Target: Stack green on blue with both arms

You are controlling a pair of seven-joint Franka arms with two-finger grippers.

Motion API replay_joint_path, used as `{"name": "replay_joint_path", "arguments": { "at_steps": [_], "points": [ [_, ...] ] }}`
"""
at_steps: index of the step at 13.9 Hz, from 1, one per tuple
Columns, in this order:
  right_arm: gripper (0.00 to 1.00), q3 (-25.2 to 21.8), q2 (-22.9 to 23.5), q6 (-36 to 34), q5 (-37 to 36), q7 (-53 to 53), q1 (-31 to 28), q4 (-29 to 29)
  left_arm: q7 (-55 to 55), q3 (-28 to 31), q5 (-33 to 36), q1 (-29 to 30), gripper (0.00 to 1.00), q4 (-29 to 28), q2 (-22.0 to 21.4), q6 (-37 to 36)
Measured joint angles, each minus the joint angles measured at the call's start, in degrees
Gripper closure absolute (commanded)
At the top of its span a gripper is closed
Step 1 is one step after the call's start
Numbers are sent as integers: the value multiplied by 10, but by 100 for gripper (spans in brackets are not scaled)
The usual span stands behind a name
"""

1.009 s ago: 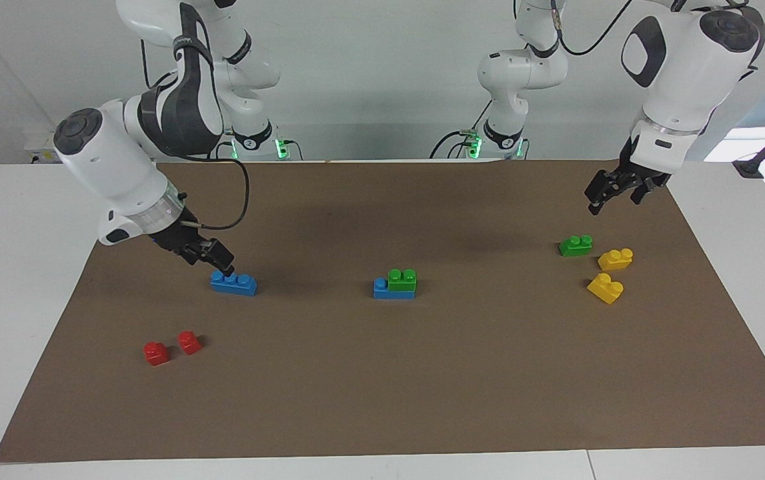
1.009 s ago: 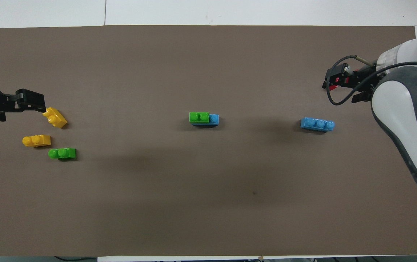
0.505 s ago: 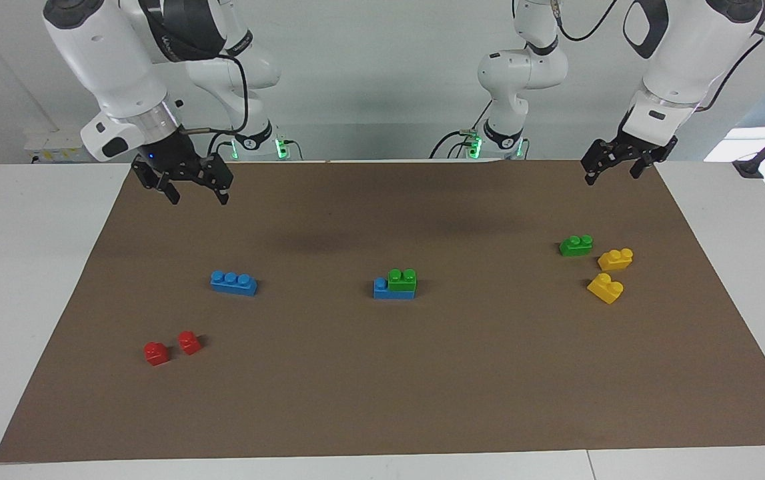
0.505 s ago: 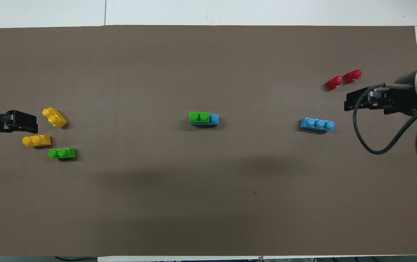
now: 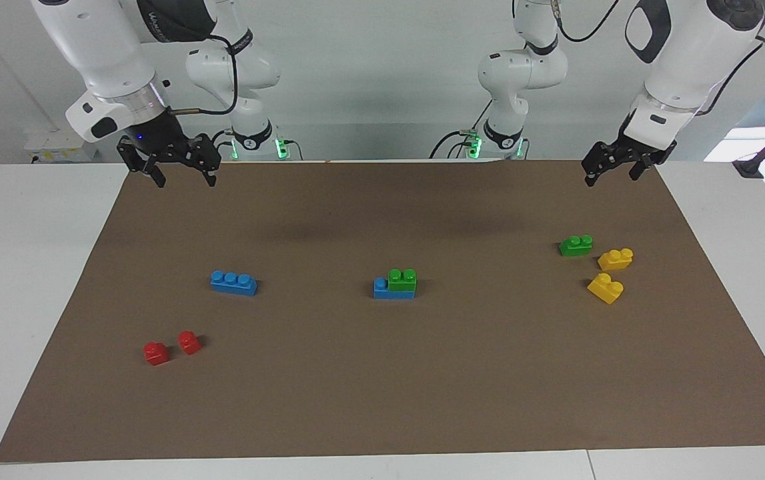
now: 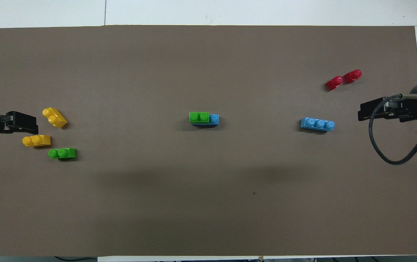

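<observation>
Green sits on blue at mid-mat as both arms hang clear, hands empty.

The green brick (image 5: 401,279) rests on a blue brick (image 5: 385,291) at the mat's (image 5: 382,400) centre, covering two studs and leaving one bare; this pair looks done. A second green (image 5: 575,245) lies toward the left arm's end beside two yellow bricks (image 5: 610,273), and a second blue (image 5: 233,283) toward the right arm's end, nearer the robots than two red bricks (image 5: 172,347). The left gripper (image 5: 612,168) hangs over its own end of the mat, fingers spread; the right gripper (image 5: 177,173) likewise, wide apart. If a second stack is wanted, the next move calls for each arm to descend on its nearby brick. From overhead only the grippers' tips show, the arms cut off at the frame's sides.
</observation>
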Motion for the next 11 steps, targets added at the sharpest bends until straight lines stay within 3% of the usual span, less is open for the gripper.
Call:
{"name": "replay_joint_path", "arguments": {
  "at_steps": [11],
  "points": [
    [0, 0, -6, -10, -25, 0, 0, 0, -4, 0, -16, 1, 0, 33, 2, -2]
  ]
}}
